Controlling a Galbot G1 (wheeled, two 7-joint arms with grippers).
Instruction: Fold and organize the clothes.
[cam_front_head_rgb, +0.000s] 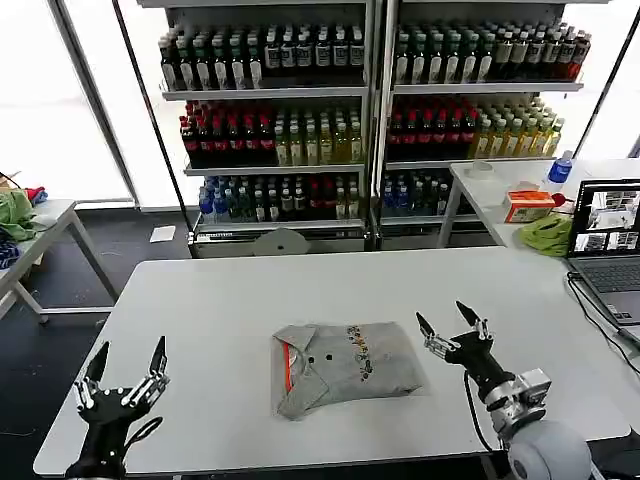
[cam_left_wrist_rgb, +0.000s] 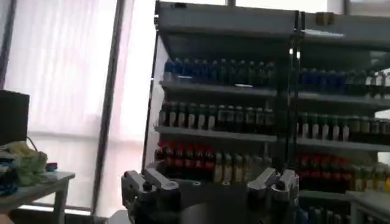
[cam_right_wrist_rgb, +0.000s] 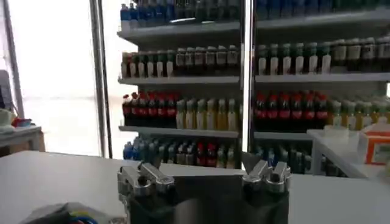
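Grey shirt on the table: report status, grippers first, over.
Left gripper open, off the table's near-left corner. Right gripper open, just right of the shirt, holding nothing. Shirt folded, table centre, orange collar showing. Nothing in the way.

My white desk (cam_front_head_rgb: 220, 300) fills the lower half of the head view. One folded grey shirt (cam_front_head_rgb: 345, 368) with an orange inner collar lies on it, just below centre.

Folded shirt (cam_front_head_rgb: 345, 368): soft matt grey cloth, lightly creased; orange fabric inside the collar. Tabletop (cam_front_head_rgb: 250, 300): smooth white, faint sheen. Left pincer (cam_front_head_rgb: 127, 375) and right pincer (cam_front_head_rgb: 452, 326): fingers spread, black matt tips, silvery metal joints. Shelf bottles (cam_front_head_rgb: 270, 140): glossy.
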